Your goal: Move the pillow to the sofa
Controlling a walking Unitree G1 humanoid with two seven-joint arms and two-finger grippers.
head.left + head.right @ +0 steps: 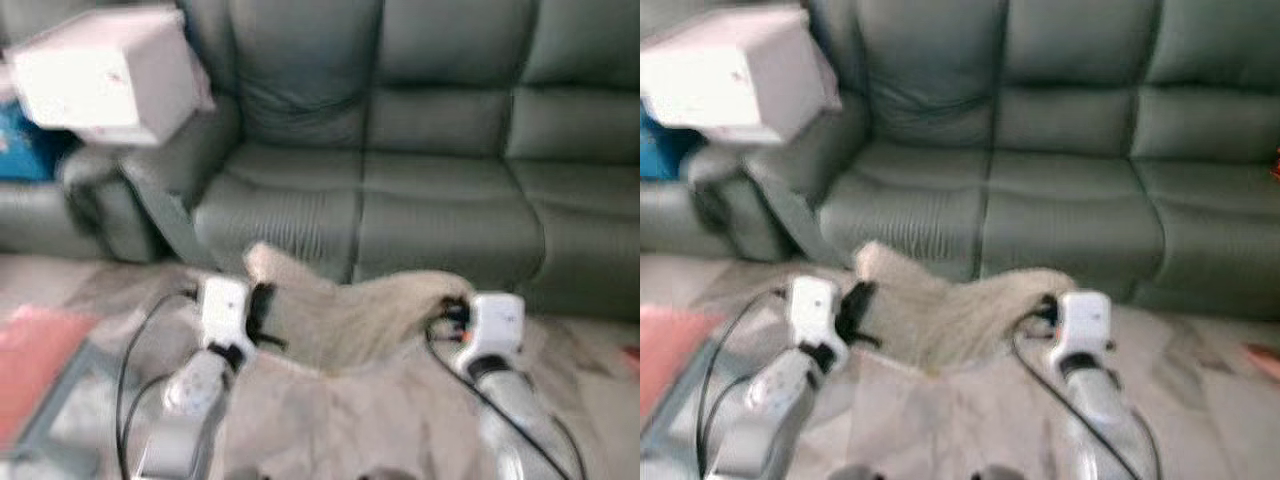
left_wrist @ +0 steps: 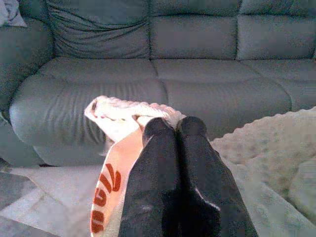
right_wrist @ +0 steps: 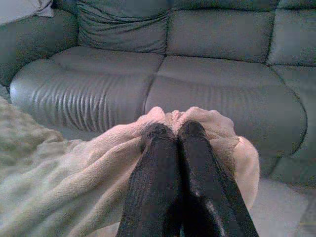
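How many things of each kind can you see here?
Pillows: 1, beige pillow
Sofas: 1, grey-green sofa
Boxes: 1, white box
Grippers: 2, left gripper, right gripper
Total: 5

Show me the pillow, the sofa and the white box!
pillow [image 1: 350, 320], left eye view, middle of its beige fabric
sofa [image 1: 440, 215], left eye view, middle seat cushion
white box [image 1: 105, 75], left eye view, its front face

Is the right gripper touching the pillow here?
Touching. In the right wrist view the right gripper has its fingers closed on a bunched fold of the beige pillow, with fabric wrapped around the tips.
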